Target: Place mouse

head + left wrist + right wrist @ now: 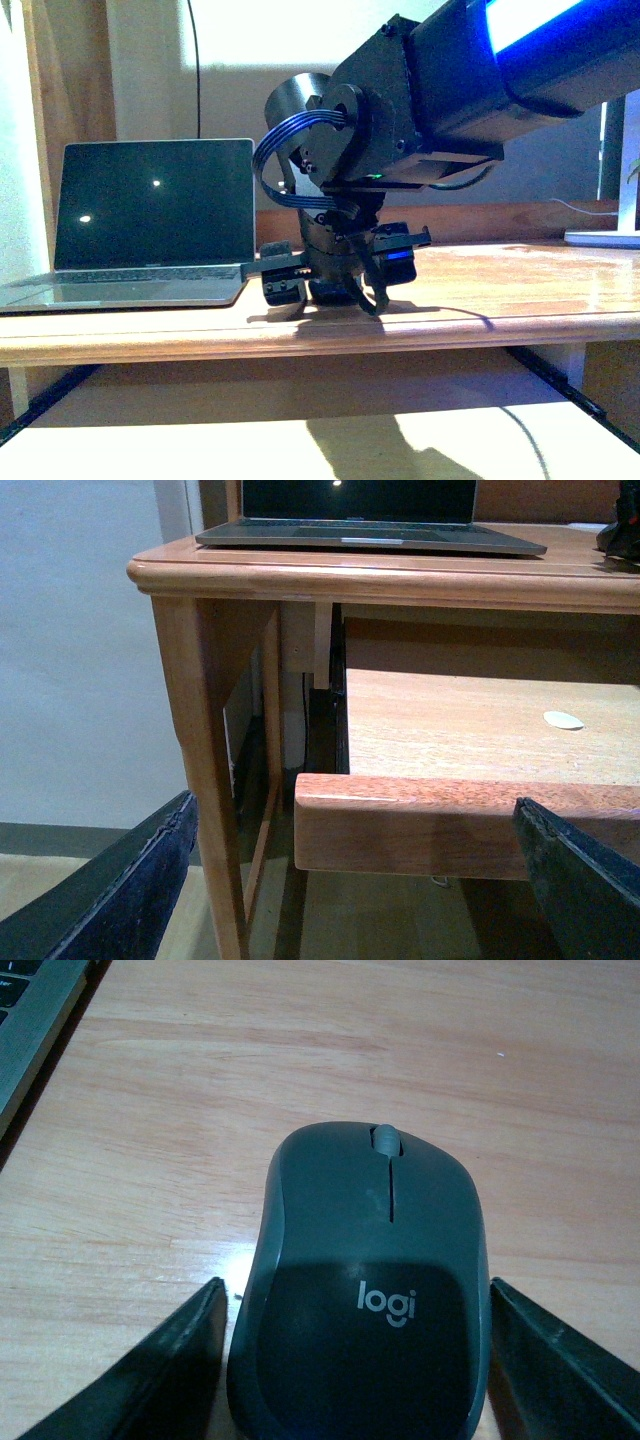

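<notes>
The mouse [370, 1260] is dark grey and rounded, with a pale logo, and lies flat on the wooden desk top [300, 1060]. My right gripper [354, 1285] is open and low over the desk. One finger [150, 1380] stands on each side of the mouse's rear half, with narrow gaps between them. In the front view the right gripper [335, 285] rests low on the desk just right of the laptop, and the mouse is hidden under it. My left gripper [354, 800] is open and empty, low in front of the pull-out shelf [450, 825].
An open laptop [150, 220] stands on the desk's left part, and its corner shows in the right wrist view [30, 1010]. A small flat white disc [562, 720] lies on the pull-out shelf. A desk leg [205, 760] stands by the left gripper. A white object [605, 237] sits far right.
</notes>
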You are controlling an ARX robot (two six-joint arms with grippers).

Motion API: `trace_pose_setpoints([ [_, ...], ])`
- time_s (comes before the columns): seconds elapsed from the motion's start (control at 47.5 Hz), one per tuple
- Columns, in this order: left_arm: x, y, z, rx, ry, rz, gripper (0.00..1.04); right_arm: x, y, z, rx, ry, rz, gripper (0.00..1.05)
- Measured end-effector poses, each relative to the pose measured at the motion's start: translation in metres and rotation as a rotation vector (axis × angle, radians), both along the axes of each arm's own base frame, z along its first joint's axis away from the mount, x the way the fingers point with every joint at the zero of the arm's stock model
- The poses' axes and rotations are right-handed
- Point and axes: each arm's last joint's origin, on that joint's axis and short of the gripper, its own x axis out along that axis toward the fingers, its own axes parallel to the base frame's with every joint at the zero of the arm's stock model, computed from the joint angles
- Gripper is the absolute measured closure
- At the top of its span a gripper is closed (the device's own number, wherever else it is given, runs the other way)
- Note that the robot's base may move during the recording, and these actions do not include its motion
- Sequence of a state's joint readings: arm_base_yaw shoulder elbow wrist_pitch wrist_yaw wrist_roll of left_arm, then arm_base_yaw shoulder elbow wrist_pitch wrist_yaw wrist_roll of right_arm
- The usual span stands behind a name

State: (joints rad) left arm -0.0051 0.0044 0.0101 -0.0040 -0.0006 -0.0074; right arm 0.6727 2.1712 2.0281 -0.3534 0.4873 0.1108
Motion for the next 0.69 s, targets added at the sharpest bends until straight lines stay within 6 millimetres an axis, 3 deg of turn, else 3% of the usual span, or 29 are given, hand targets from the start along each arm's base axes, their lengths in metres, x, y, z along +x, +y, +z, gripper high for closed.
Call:
trace_pose_setpoints([
  [0.084,0.0,0.0,0.0,0.0,0.0,0.0,0.08,0.001,0.0,0.0,0.035,-0.009,0.014,0.06],
  [0.21,0.0,0.0,0.0,0.0,0.0,0.0,0.08,-0.002,-0.007,0.003,0.079,-0.023,0.016,0.07],
  [0.295,0.0,0.0,0.0,0.0,0.0,0.0,0.08,-0.007,-0.024,0.014,0.116,-0.08,-0.013,0.07],
  [0.379,0.0,0.0,0.0,0.0,0.0,0.0,0.08,-0.02,-0.065,0.04,0.207,-0.169,-0.043,0.07],
  [0.484,0.0,0.0,0.0,0.0,0.0,0.0,0.08,-0.056,-0.128,0.063,0.326,-0.246,-0.015,0.07],
  [0.694,0.0,0.0,0.0,0.0,0.0,0.0,0.08,-0.119,-0.18,0.036,0.372,-0.179,0.191,0.07],
])
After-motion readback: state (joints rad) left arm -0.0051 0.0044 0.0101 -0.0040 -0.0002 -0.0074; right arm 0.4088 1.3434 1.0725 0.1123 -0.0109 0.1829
